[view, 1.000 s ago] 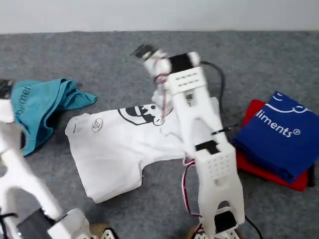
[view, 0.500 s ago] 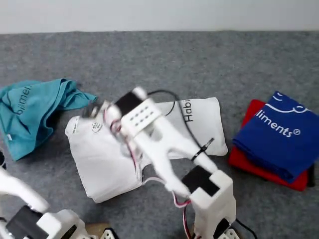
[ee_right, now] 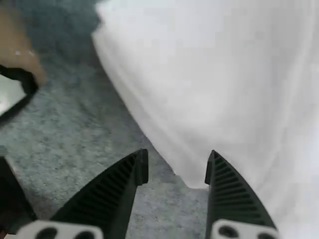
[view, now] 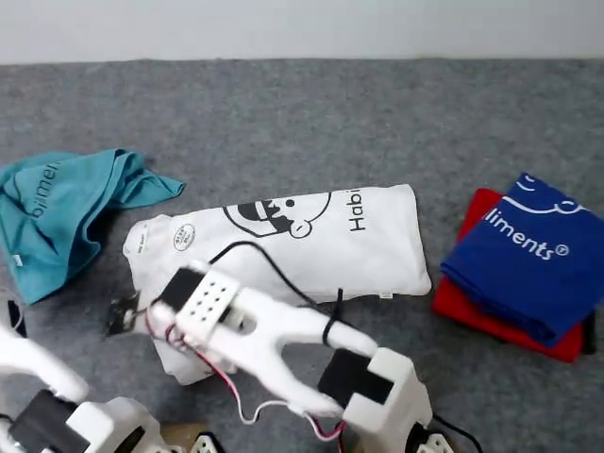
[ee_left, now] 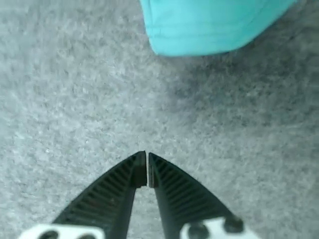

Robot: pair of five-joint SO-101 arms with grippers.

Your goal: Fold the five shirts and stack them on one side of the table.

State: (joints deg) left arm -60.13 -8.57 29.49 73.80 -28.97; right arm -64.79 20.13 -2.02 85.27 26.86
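- While it lies crumpled and unfolded far left, teal shirt (view: 66, 203) awaits its turn; left gripper (ee_left: 147, 172) near it over carpet, jaws closed, empty
- right gripper (ee_right: 177, 162) jaws open astride white shirt (view: 311, 241) corner; likely to fold it
- blue shirt (view: 528, 260) folded atop red shirt (view: 477, 209), far right; stack side

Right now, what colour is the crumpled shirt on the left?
The crumpled shirt is teal; clearest in the high view.

Black print marks the white shirt (view: 377, 253); teal shirt (view: 75, 209) carries dark lettering and blue shirt (view: 533, 272) white.
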